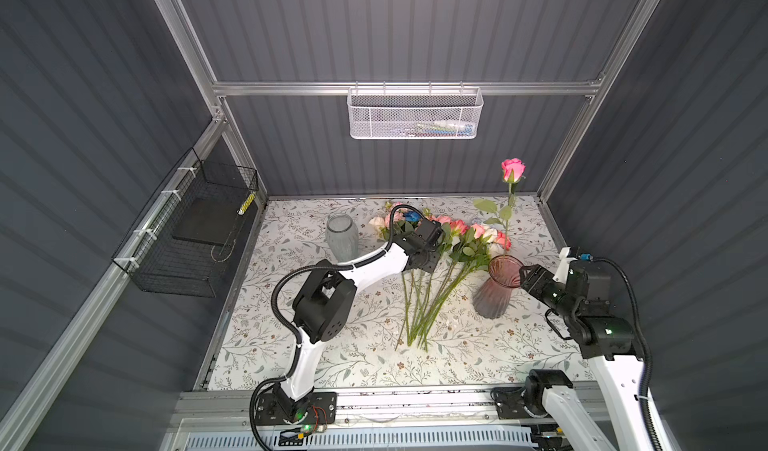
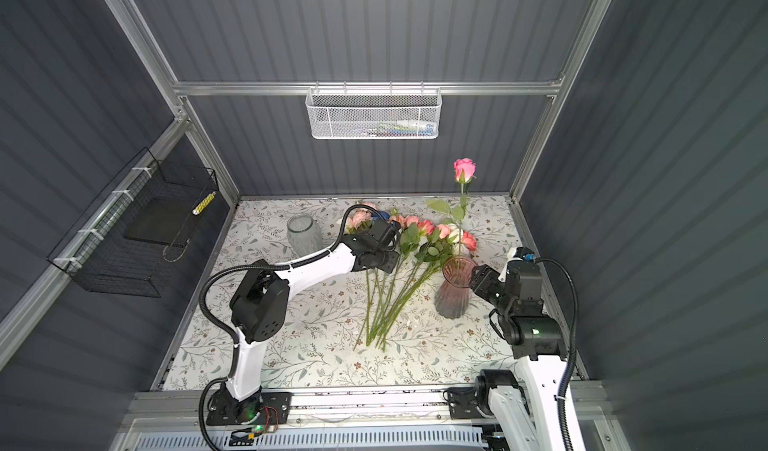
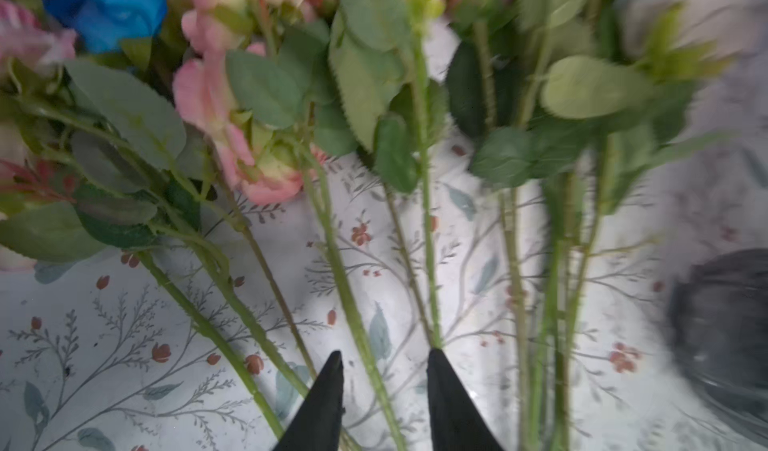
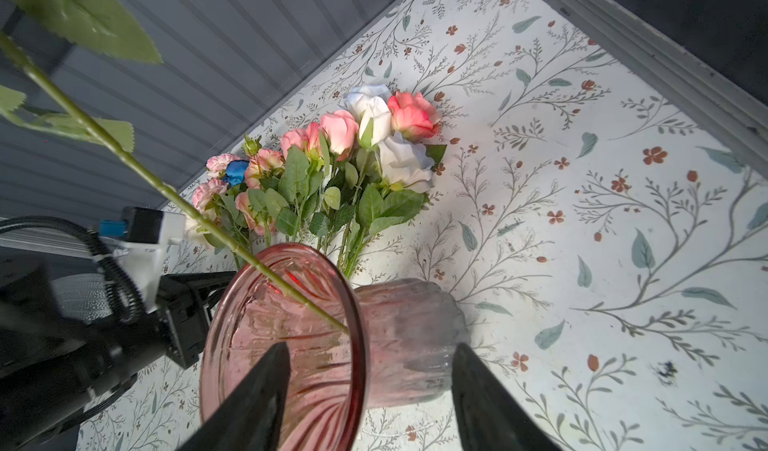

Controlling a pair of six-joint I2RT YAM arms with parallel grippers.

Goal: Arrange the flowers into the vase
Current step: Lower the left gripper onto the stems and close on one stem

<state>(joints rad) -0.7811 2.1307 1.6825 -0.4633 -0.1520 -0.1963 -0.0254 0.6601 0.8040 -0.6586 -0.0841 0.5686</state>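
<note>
Straddling pink vase point(image 4: 409, 328) rim, right hand point(image 4: 372, 347)

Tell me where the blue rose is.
In a top view the blue rose lies among pink roses beyond the left arm, right of the clear vase.

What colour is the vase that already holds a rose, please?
The vase is translucent pink ribbed glass; the right wrist view shows it best.

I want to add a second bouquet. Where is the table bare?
Bare: the near strip of the table, in front of the stem ends. Crowded: the middle, where the flowers lie between the clear vase and the pink vase.
</note>
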